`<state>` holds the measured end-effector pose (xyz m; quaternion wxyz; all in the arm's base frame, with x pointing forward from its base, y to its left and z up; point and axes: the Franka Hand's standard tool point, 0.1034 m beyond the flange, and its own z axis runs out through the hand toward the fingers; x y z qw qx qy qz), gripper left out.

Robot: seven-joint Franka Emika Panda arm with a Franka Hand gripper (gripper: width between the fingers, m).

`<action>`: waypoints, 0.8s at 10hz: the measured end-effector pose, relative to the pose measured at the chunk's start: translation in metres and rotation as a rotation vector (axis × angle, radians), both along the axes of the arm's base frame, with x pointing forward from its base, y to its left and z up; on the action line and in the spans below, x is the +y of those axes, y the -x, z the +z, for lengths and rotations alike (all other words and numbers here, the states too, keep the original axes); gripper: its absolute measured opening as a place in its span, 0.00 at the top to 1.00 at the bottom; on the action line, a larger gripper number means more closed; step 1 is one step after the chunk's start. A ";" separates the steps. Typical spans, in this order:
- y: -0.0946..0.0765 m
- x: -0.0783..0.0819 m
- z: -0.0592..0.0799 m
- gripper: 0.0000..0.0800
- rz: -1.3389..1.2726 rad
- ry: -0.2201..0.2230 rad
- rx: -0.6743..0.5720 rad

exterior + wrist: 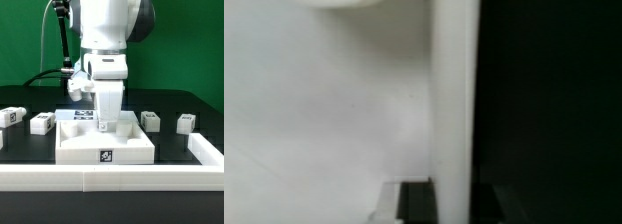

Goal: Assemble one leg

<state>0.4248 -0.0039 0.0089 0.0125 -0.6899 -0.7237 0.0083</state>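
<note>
My gripper (104, 124) reaches down onto the far rim of the large white square tray-like piece (120, 148) in the middle of the table. In the wrist view its two dark fingers (416, 205) stand on either side of the tray piece's raised rim (452, 110) and press on it. The tray's flat white face (331, 120) fills one side and the black table the other. Several legs, small white tagged posts, lie loose on the table, two on the exterior view's left (41, 122) (11, 117) and two on its right (151, 120) (185, 123). None is held.
A long white raised rail (110, 178) runs along the table's front edge and turns back along the exterior view's right (208, 150). A green wall stands behind. The arm's body hides the table behind the tray piece.
</note>
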 end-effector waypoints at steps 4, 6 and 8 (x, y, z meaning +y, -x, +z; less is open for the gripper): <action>-0.033 0.050 -0.001 0.92 -0.017 -0.015 -0.026; -0.052 0.065 -0.001 0.92 0.001 -0.021 -0.042; -0.061 0.075 0.000 0.92 -0.011 -0.021 -0.045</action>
